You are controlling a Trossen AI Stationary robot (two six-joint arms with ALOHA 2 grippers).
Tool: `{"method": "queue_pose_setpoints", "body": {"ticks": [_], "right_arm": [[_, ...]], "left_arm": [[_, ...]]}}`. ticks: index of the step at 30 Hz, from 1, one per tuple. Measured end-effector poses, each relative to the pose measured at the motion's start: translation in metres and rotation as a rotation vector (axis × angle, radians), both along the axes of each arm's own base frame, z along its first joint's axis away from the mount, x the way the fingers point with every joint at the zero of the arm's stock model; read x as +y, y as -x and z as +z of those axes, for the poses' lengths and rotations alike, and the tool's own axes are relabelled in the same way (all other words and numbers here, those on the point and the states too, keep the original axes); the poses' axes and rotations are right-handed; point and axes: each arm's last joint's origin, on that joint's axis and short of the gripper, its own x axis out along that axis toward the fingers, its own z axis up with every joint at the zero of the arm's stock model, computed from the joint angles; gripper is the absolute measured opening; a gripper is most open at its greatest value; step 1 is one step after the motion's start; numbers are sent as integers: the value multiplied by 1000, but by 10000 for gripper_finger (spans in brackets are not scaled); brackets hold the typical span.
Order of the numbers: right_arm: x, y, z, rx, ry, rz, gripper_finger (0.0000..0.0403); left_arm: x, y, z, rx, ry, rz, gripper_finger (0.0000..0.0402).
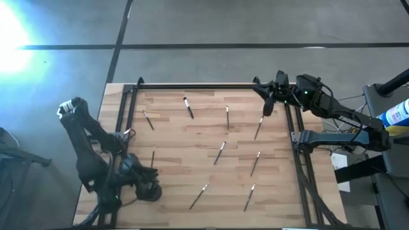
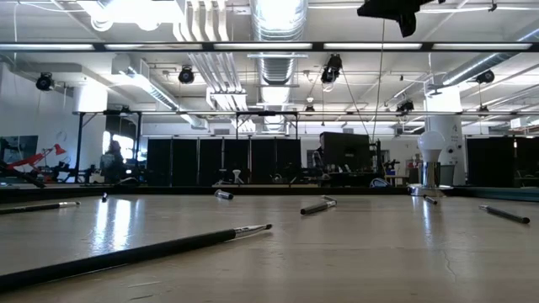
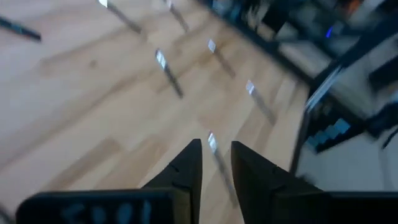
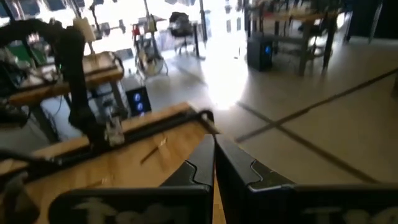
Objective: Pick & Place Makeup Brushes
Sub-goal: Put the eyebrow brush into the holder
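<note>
Several thin makeup brushes lie flat and scattered on the wooden table (image 1: 192, 137), among them one (image 1: 188, 107) near the far edge, one (image 1: 219, 153) in the middle and one (image 1: 199, 196) near the near edge. No wide dark-red head shows on any of them. My left gripper (image 1: 153, 174) (image 3: 216, 146) is raised well above the near-left part of the table, open by a narrow gap. A brush (image 3: 211, 143) on the table shows between its fingertips. My right gripper (image 1: 267, 112) (image 4: 214, 140) hangs raised over the far-right corner, shut and empty, above the brush (image 1: 259, 128).
A dark metal frame (image 1: 297, 147) runs along the table's left, far and right edges. A dark round shape (image 1: 151, 191) sits beside my left gripper. In the low view a white ball on a clear stand (image 2: 431, 156) stands at the far side, and a long brush (image 2: 126, 257) lies nearest the camera.
</note>
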Motion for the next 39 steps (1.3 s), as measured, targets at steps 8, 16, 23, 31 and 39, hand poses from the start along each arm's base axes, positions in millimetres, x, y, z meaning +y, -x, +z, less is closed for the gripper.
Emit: {"method": "queue_pose_setpoints", "body": {"ticks": [8,16,23,31,39], "right_arm": [[2,3,-33,167,-186,-16,8],[7,6,-87,147,-350,-42,8],[12,16,-114,147,-516,-112,8],[8,19,-154,208,-770,-456,8],[3,14,-194,403,-999,-749,31]], "left_arm": [[51,-20,16,18,-78,44,5],[109,-81,-1,-94,-48,-164,0],[174,-108,-40,-184,-65,-148,0],[221,-101,-88,-229,-120,39,0],[234,-79,-113,-193,-116,105,0]]}}
